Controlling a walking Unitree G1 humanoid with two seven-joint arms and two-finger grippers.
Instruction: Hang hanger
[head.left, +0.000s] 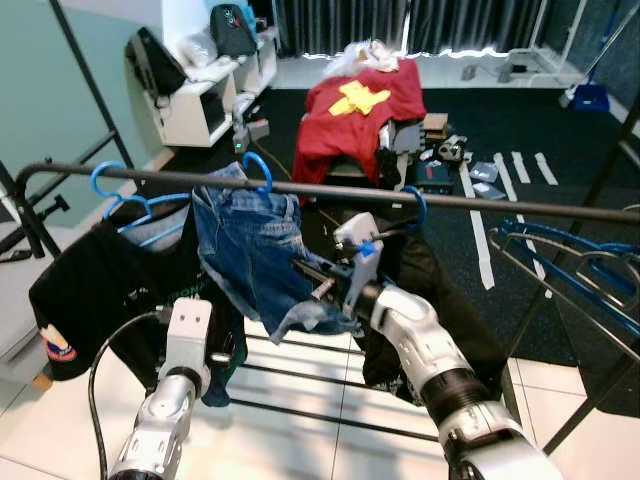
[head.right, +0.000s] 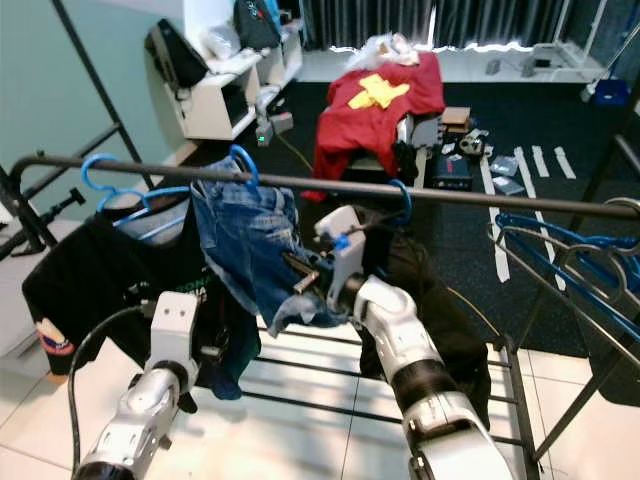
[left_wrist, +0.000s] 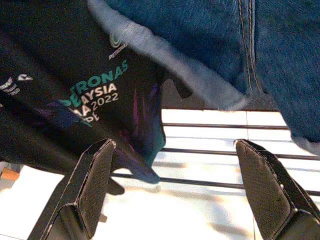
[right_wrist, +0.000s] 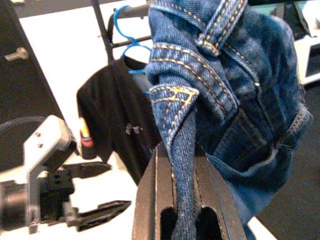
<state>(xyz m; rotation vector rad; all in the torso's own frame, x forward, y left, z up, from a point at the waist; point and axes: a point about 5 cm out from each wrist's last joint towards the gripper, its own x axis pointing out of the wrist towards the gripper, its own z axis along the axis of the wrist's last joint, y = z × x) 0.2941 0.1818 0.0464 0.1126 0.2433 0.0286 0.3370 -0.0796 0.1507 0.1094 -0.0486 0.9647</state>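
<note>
Pinching a fold of the denim garment (right_wrist: 220, 100), your right gripper (right_wrist: 182, 210) sits clamped — left gripper (left_wrist: 175, 195) gapes wide below the black shirt (head.left: 110, 280). Beyond, its blue hanger (head.left: 255, 165) hooks the rail (head.left: 450, 200).

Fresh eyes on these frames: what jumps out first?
The denim garment hanging from a blue hanger on the black rail, with the right gripper shut on a fold of its fabric. Left of it a black T-shirt hangs on another blue hanger, the left gripper open just below. Beyond the rail, a red shirt with a yellow star is draped over furniture.
</note>
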